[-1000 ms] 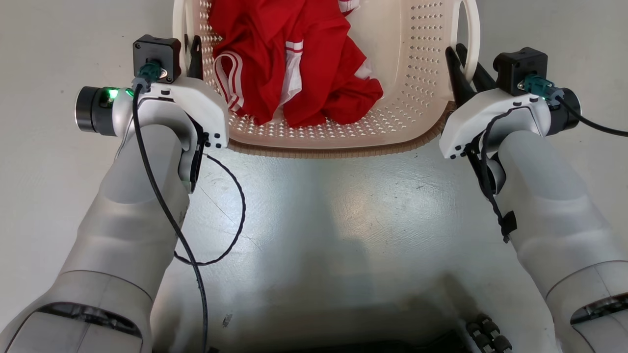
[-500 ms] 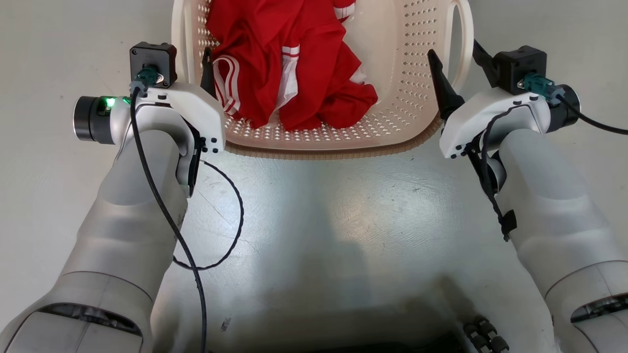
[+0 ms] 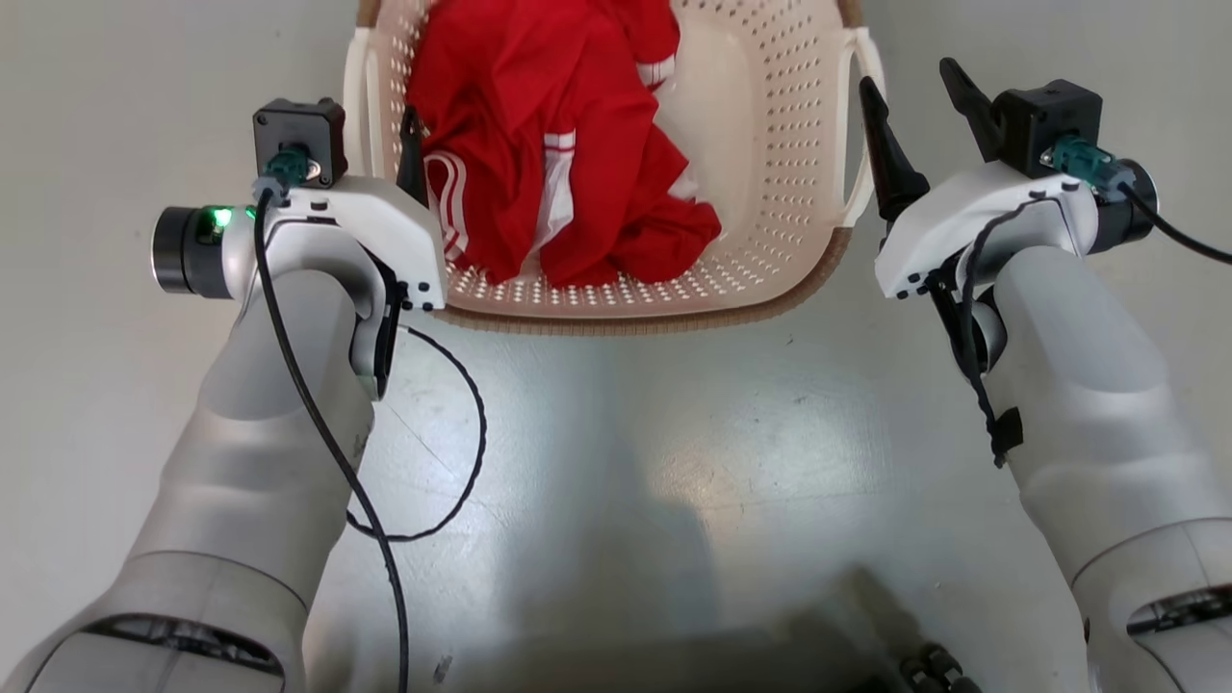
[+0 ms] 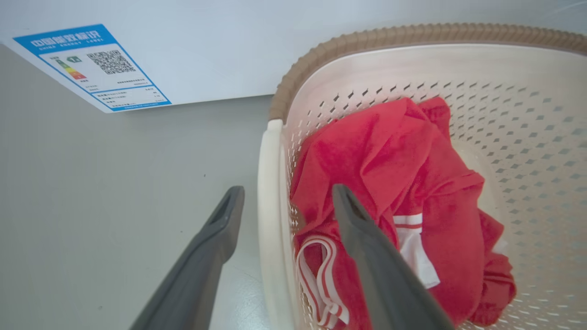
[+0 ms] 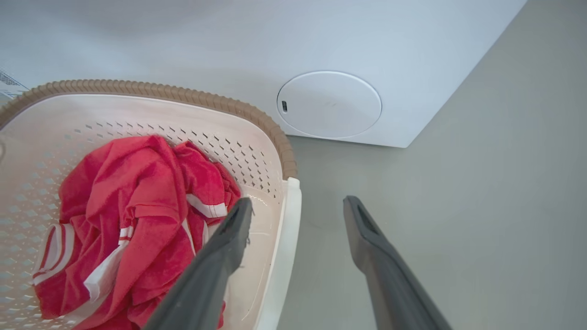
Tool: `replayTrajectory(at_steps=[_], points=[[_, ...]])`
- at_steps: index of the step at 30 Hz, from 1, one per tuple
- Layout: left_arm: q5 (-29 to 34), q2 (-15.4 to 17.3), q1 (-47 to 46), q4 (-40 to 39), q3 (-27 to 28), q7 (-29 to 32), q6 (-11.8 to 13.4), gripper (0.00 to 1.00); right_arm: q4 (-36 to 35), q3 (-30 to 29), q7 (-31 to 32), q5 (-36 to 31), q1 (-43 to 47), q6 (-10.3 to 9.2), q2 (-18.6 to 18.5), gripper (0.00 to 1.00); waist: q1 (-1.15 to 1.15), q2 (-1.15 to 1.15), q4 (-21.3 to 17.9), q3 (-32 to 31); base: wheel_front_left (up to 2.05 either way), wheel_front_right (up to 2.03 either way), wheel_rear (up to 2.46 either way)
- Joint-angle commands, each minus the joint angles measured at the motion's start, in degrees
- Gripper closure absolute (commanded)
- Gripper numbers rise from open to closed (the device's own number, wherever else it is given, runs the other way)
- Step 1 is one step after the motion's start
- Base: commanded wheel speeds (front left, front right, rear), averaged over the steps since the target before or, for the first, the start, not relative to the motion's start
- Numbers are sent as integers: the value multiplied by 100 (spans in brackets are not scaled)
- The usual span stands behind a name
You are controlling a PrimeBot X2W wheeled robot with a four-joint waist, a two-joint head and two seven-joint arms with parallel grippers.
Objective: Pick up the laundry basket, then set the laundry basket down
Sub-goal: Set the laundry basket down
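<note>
— Two grippers are shown; how are they set?
— Left gripper (image 4: 289,189) and right gripper (image 5: 298,200) are each spread open, one finger inside the laundry basket (image 3: 760,144), one outside.
— Where is the laundry basket placed?
— Between them; a washing machine (image 5: 330,59) is seen just behind it, a red garment (image 3: 539,96) inside.

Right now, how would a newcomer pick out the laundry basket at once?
Find the big white washing machine; right in front of it is the laundry basket. Unlike the smooth machine, it is cream perforated plastic with a brown woven-look rim, holding a crumpled red garment.
</note>
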Motion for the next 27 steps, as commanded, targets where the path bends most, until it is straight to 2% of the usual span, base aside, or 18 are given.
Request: replayTrajectory(at_steps=[1,27], points=[[43,142,226,-118,120,-29,-26,0,-127,43,-77,-19,339,33,101,0,0,0,-9,-111,0,0,0],[253,-70,2173,-1504,1061,-29,-292,0,-1310,-375,-77,-295,1846,33,101,0,0,0,4,-2644,0,0,0]])
